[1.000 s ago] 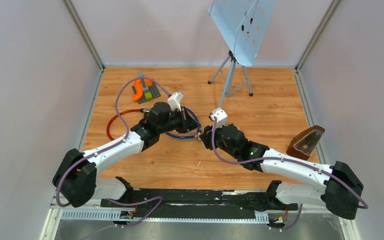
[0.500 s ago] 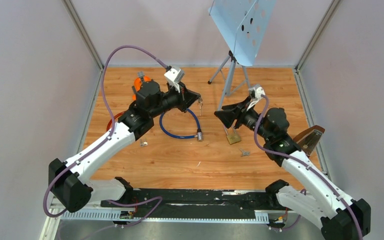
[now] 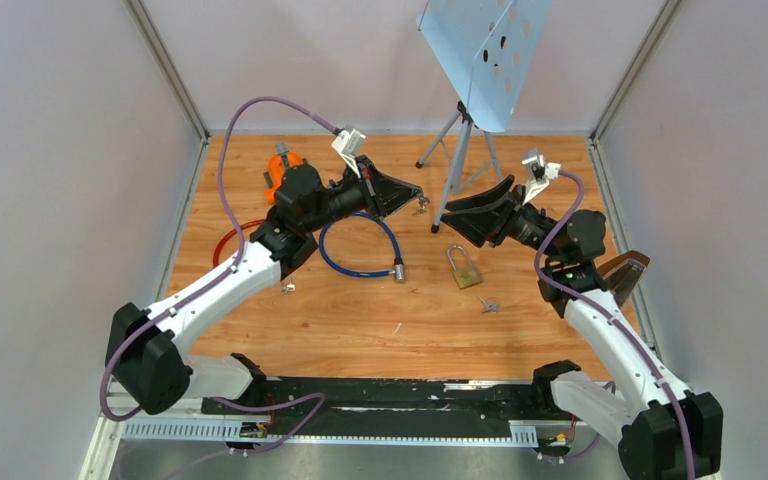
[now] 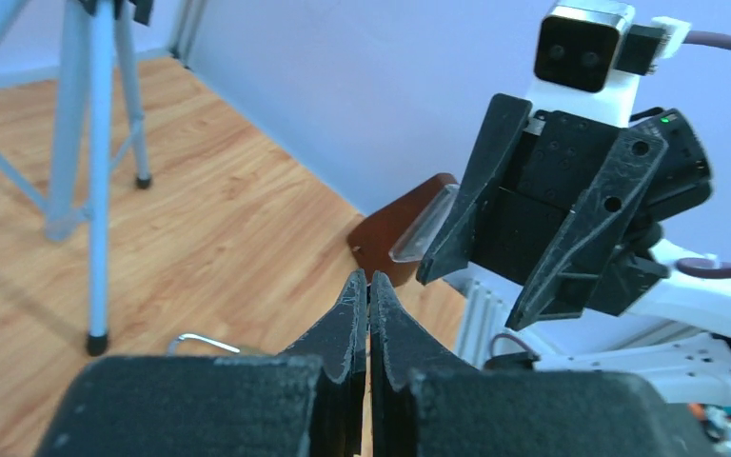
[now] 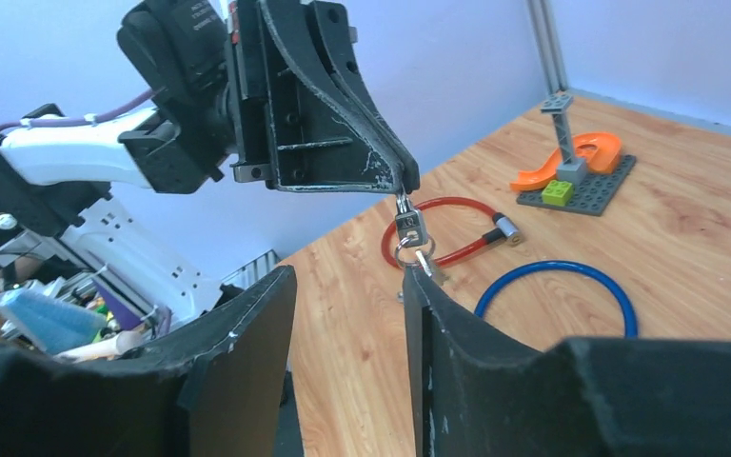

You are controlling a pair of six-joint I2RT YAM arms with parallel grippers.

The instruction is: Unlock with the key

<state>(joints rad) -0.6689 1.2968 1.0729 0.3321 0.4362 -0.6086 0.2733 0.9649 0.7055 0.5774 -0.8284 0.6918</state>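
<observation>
I hold the key [image 5: 409,228] clamped in the left jaws' tips, dangling just ahead of my spread right jaws. I reckon a clumsy handover grab knocks it swinging and out.

The padlock [image 3: 465,268] lies on the table [image 3: 360,325] between the cable loop [image 3: 345,270] and the metronome [image 3: 615,281]

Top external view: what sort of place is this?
Probably a lab robot test cell: a wood-grain tabletop boxed in by plain white walls, with unrelated props such as a music stand, metronome and padlock.
</observation>
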